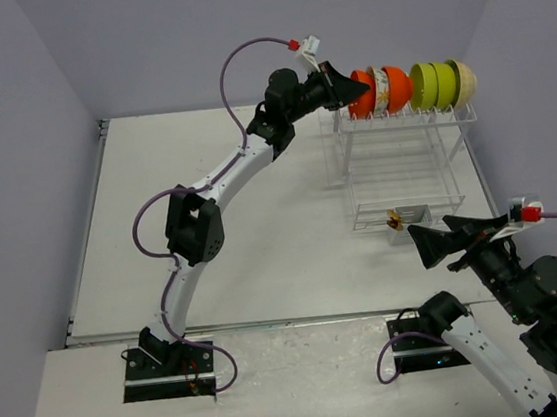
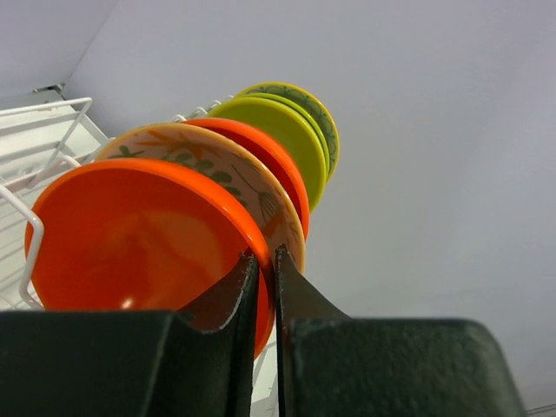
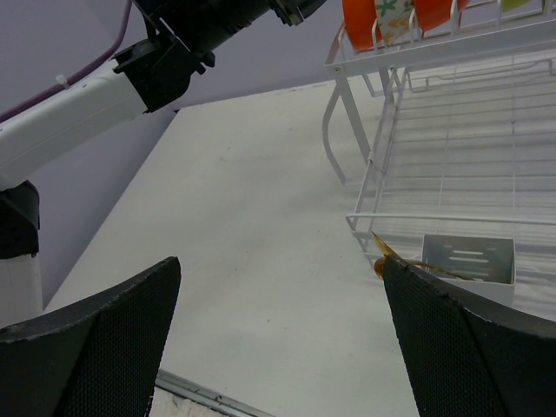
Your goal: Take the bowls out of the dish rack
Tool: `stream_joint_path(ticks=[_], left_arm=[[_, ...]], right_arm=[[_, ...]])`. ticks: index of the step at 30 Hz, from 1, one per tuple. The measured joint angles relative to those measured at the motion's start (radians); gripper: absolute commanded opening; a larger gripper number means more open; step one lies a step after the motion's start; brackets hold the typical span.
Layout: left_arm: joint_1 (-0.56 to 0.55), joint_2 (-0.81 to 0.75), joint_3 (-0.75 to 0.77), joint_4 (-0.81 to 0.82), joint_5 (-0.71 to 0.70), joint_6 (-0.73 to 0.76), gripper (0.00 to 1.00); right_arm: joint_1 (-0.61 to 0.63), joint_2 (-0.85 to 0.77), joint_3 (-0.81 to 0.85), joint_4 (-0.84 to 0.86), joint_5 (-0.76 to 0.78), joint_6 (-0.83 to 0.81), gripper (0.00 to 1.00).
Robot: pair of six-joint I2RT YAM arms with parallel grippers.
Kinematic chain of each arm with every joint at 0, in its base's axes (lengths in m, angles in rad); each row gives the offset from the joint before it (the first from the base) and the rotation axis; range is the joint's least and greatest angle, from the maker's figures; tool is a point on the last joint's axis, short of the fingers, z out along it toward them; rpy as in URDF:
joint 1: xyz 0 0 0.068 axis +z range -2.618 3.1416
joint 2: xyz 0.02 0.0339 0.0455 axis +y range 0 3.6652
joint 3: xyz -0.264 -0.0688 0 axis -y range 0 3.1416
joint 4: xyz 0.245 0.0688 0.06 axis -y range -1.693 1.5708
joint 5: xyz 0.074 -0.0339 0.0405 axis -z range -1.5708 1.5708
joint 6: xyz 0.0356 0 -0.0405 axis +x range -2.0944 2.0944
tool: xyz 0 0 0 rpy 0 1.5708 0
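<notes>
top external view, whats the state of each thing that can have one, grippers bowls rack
left gripper, shut on the rim of the end orange bowl
right gripper, open, holding nothing
end orange bowl, on edge in the dish rack top tier, rim pinched
other five bowls, on edge in a row behind it, untouched
dish rack, upright on the table
cutlery basket, holds a small amber item

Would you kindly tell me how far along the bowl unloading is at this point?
Done: nothing; all six bowls stand on the dish rack, none on the table. In hand: the left gripper pinches the rim of the end orange bowl. Left: lifting out all six; the right gripper hovers open.
</notes>
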Motion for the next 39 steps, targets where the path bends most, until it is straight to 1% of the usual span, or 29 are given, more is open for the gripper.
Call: stream_joint_path(ticks=[1,2,12,18,26,39], left_arm=[[0.000,0.000,0.000,-0.001,0.004,-0.003,0.01],[0.000,0.000,0.000,-0.002,0.006,-0.006,0.00],[0.000,0.000,-0.035,0.066,0.005,-0.035,0.00],[0.000,-0.003,-0.080,0.148,0.004,-0.059,0.00],[0.001,-0.038,-0.179,0.249,-0.010,-0.063,0.00],[0.012,-0.064,-0.257,0.384,-0.013,-0.116,0.00]], right_arm=[[0.000,0.000,0.000,0.000,0.000,0.000,0.99],[0.000,0.000,0.000,-0.002,0.000,0.000,0.99],[0.000,-0.010,0.007,-0.017,0.000,0.000,0.99],[0.000,-0.018,0.017,-0.028,0.004,0.000,0.99],[0.000,-0.018,0.018,-0.028,0.005,-0.013,0.99],[0.000,-0.018,0.016,-0.027,0.005,-0.034,0.99]])
